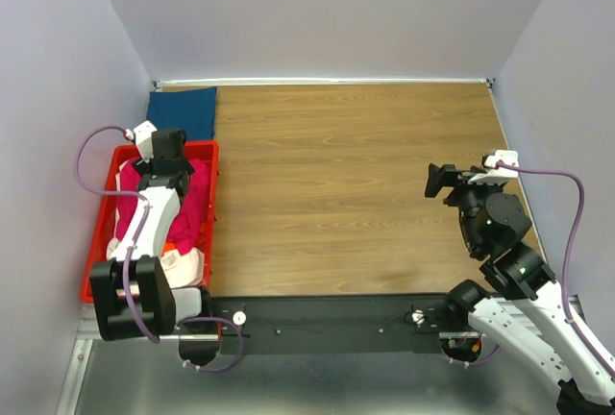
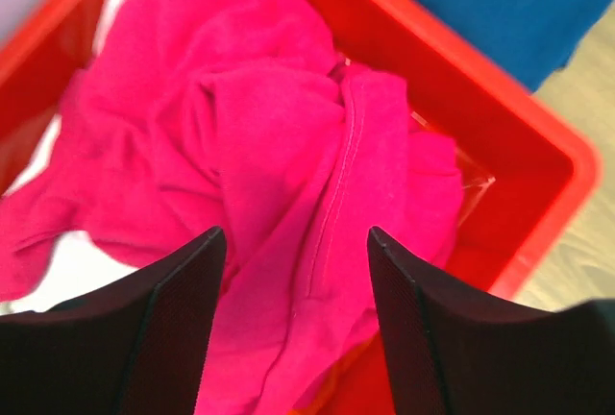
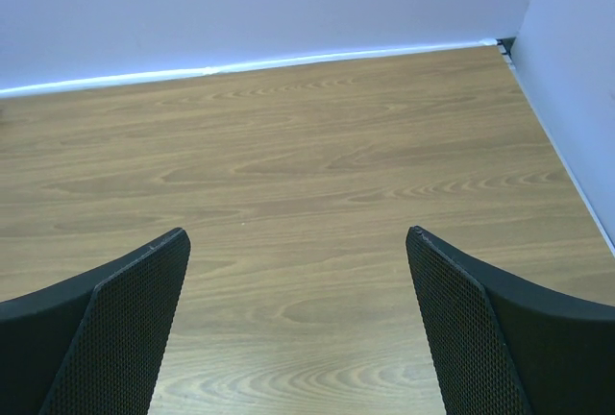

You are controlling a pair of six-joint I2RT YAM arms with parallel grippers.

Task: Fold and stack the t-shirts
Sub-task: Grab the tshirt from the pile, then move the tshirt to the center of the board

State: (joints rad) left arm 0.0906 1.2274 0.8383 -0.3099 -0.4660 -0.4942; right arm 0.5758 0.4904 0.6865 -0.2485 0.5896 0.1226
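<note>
Jaws parted on left gripper (image 2: 293, 242) and right gripper (image 3: 298, 237); crumpled magenta-pink cloth t-shirt (image 2: 259, 127) judged limp, light: pinch its raised seam fold (image 2: 338, 189).

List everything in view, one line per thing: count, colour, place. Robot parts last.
pink t-shirt: one, magenta, crumpled on top in the crate
cream-white cloth: at least one, under the pink t-shirt
orange cloth: one sliver, under the pink t-shirt
dark blue t-shirt: one, flat in the table's far left corner, behind the crate
crate: one, red, left edge of the table
table: one, wood grain
walls: pale lavender, on three sides
left arm: black and white, over the crate, jaws open
right arm: black and white, right side, jaws open over bare wood
</note>
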